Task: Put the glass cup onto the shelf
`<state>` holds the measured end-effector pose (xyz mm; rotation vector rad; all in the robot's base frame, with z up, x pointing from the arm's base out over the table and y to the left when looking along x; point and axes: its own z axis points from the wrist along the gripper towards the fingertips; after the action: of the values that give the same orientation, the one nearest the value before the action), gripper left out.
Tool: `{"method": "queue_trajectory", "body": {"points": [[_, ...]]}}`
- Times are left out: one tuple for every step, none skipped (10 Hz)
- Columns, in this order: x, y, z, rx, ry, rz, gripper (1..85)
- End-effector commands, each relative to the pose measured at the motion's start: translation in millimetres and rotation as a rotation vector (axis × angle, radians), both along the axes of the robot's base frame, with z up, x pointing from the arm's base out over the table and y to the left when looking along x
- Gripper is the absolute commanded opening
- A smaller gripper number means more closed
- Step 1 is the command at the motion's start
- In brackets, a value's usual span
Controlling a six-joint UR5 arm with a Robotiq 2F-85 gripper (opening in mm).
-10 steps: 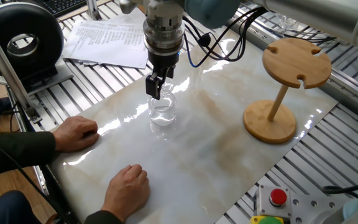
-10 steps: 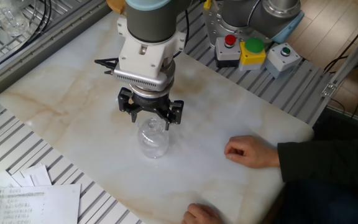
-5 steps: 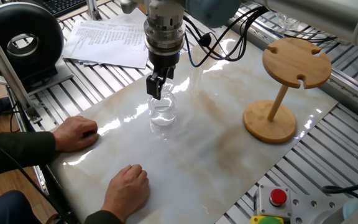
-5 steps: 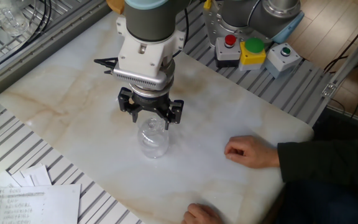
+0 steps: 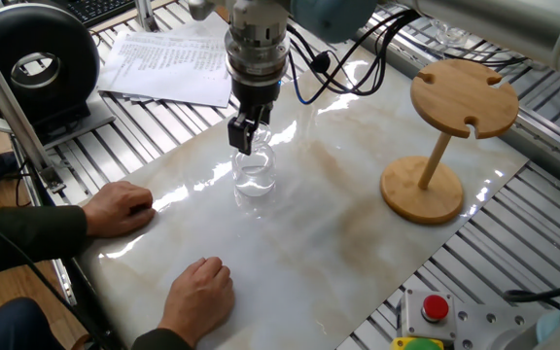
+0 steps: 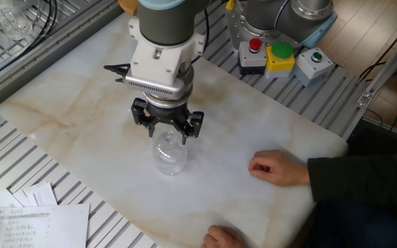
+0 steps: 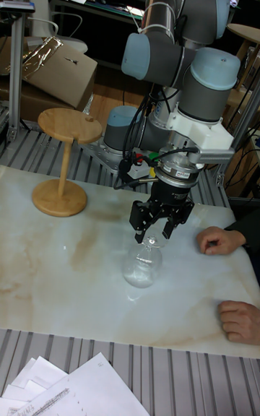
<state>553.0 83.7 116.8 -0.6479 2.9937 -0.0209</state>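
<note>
Basically nothing different from a second ago: gripper [image 5: 244,136] parked in the same spot just above centre frame, right over the glass cup [image 5: 254,172]. Looks like the wine glass is sitting upside down on the marble tabletop [image 5: 338,224], bowl down and foot up between the fingers [image 7: 140,219]. Not clamped on the stem, just straddling it; fingers still wide apart. No lift yet in any view, bowl touching the table. Bamboo shelf [image 5: 464,97] way over at the right of the frame, well apart from the glass, slotted disc bare. Probably mid-grasp or a pause before the lift, so the whole carry-and-hang part is not done. Person's hands [image 5: 115,207] resting on the table at lower left, near the glass.
</note>
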Motion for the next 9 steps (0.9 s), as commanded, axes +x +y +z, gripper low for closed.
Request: {"method": "queue_trajectory", "body": {"points": [[-1.4,2.3,2.6,0.015,0.012,-0.021,54.7],[-2.2,1.6,3.4,0.013,0.018,-0.028,47.0],[-1.6,-0.2,3.9,0.005,0.017,-0.034,37.7],[-2.1,-1.6,3.9,0.0,0.02,-0.043,30.0],[-1.7,-3.1,4.3,-0.006,0.02,-0.049,24.0],[-0.1,-5.3,5.4,-0.013,0.017,-0.058,16.0],[5.9,-13.2,8.2,-0.035,-0.001,-0.073,1.0],[8.2,-13.4,11.9,-0.023,-0.002,-0.072,1.0],[10.8,-17.7,18.1,-0.019,-0.002,-0.066,1.0]]}}
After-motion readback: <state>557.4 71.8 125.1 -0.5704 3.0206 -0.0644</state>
